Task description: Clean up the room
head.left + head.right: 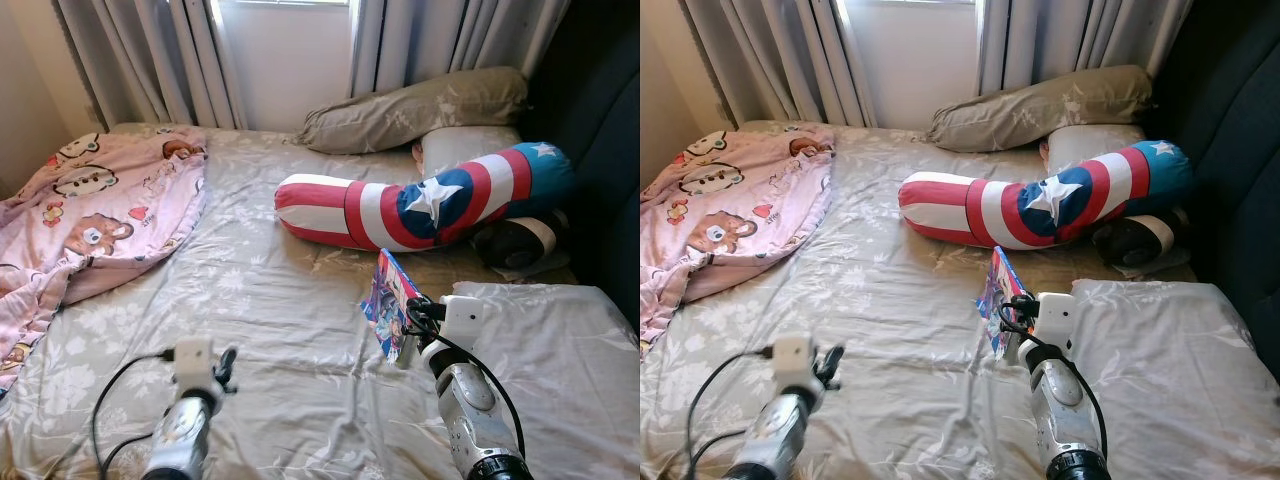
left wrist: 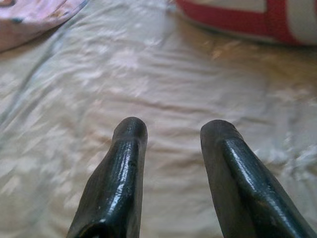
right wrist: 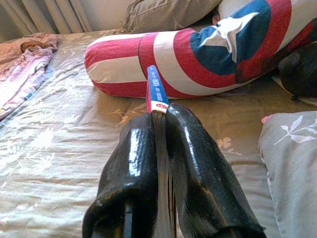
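I've got the R gripper (image 3: 158, 116) pinching a thin book (image 1: 390, 300), prob a comic, upright over the bed (image 1: 280, 310) w/ L gripper (image 2: 173, 134) spread, empty.

Book (image 3: 157, 91) spine: white lettering present, too small to read. No other legible text, labels or numbers.

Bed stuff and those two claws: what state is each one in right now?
Book: upright, pinched in right claw.
Left claw: open, holding nothing, over the sheet.
Bolster: lying across the bed.
Pink blanket: crumpled at the bed's left.
Pillow: lying by the curtains.
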You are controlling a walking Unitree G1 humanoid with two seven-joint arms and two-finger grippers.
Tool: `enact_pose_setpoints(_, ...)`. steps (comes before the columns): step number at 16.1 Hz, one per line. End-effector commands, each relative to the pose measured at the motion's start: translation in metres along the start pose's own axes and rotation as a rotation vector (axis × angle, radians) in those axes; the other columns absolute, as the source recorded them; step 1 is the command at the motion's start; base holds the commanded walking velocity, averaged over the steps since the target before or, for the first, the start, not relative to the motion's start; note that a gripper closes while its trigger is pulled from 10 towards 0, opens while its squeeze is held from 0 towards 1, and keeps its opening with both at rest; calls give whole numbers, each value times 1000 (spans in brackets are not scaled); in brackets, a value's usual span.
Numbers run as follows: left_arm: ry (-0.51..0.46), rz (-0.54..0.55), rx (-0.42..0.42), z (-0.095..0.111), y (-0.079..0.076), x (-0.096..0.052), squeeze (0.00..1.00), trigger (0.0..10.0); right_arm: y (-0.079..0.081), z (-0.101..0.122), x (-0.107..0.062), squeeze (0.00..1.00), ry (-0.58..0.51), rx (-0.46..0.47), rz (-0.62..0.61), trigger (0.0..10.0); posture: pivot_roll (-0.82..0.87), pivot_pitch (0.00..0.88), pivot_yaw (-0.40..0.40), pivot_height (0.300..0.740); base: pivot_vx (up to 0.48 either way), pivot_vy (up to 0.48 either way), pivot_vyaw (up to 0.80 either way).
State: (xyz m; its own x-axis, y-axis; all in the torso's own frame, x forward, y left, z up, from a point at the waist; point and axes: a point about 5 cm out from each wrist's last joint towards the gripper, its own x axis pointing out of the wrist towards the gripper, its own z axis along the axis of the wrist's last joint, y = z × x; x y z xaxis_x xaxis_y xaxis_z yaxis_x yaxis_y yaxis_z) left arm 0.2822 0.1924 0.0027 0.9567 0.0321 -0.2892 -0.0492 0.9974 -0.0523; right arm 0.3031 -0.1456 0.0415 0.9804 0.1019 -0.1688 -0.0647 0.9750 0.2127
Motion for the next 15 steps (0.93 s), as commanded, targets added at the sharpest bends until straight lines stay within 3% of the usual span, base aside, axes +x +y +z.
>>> enact_pose_setpoints(1, -18, -6, -8, 2, -2, 1, 0, 10000, -1, 9, 2, 0, -38, 2, -2, 10000, 50, 0, -25, 740, 0, 0, 0)
enact_pose_setpoints(5, -15, -5, -15, -2, -2, -2, 0, 10000, -2, 3, 1, 0, 12, -44, -20, 10000, 50, 0, -23, 736, 0, 0, 0)
enact_pose_setpoints(9, -13, -22, -22, -4, -5, -4, 0, 10000, -3, 2, 2, 0, 14, -48, -28, 10000, 54, 0, -23, 682, 0, 0, 0)
enact_pose_setpoints(15, -8, -35, -24, -5, -7, -4, 0, 10000, -11, -1, 0, 0, 27, -49, -91, 10000, 54, 0, -21, 682, 0, 0, 0)
